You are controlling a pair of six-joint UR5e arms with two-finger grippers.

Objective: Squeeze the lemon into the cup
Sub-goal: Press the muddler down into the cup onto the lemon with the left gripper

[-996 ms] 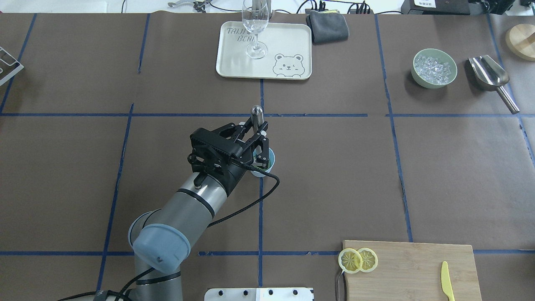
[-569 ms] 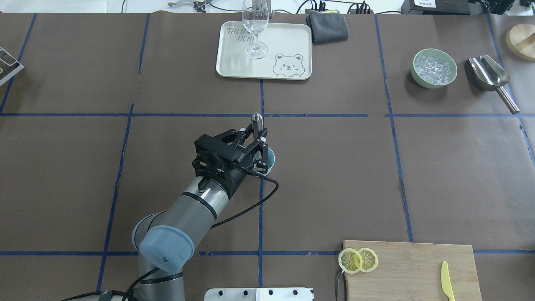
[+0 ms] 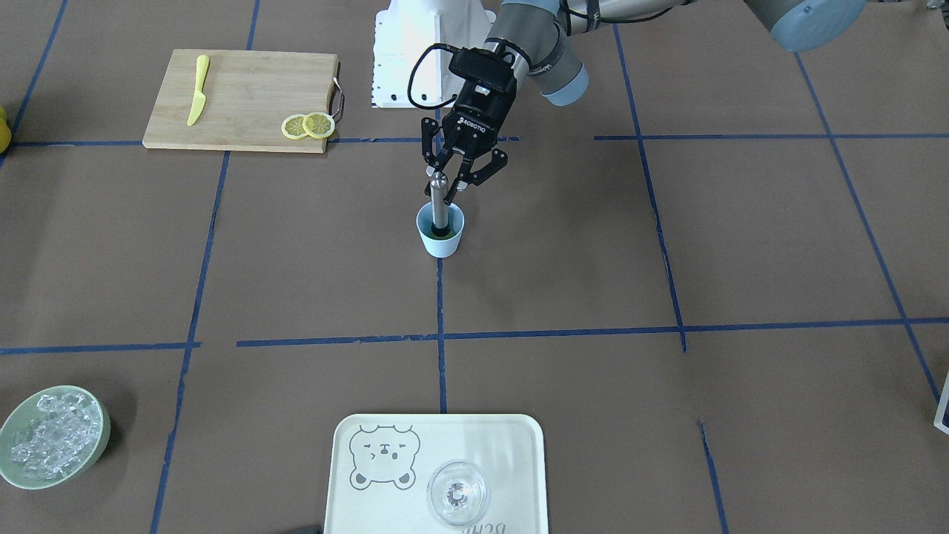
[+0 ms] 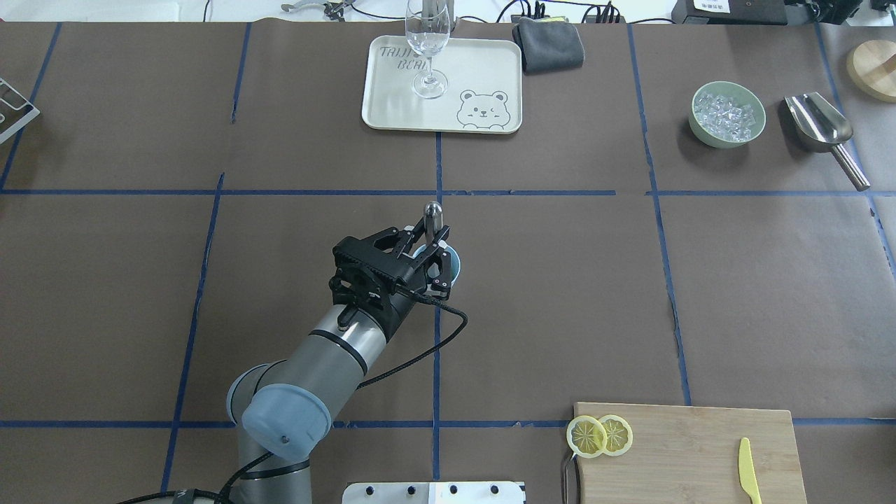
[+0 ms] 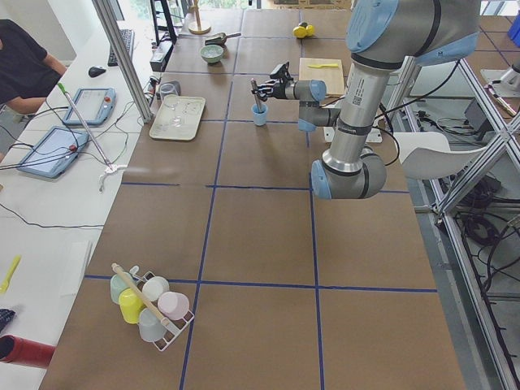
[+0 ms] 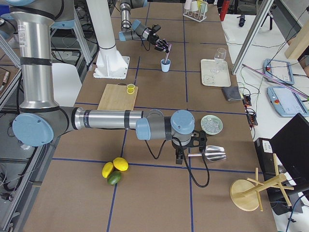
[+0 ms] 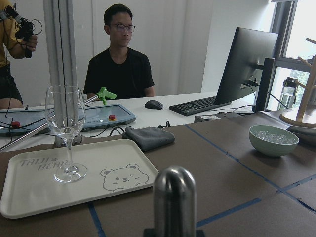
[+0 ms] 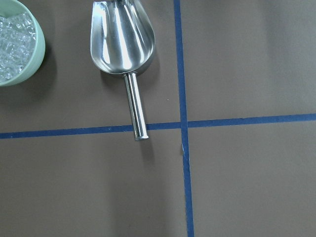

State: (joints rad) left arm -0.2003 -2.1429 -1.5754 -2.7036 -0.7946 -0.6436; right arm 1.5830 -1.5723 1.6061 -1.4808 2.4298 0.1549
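Cup [image 3: 442, 241] stands in the middle of the counter [image 3: 667, 245], a steel muddler [image 3: 439, 204] upright in it. My left pincer [image 3: 450, 180] is at the muddler's top, mostly closed and gripping it. Lemon slices [image 3: 319, 124] lie overlapping on the board [image 3: 237, 96]. The right pincer [image 6: 186, 153] hovers by the scoop [image 6: 213, 153], spread wide.
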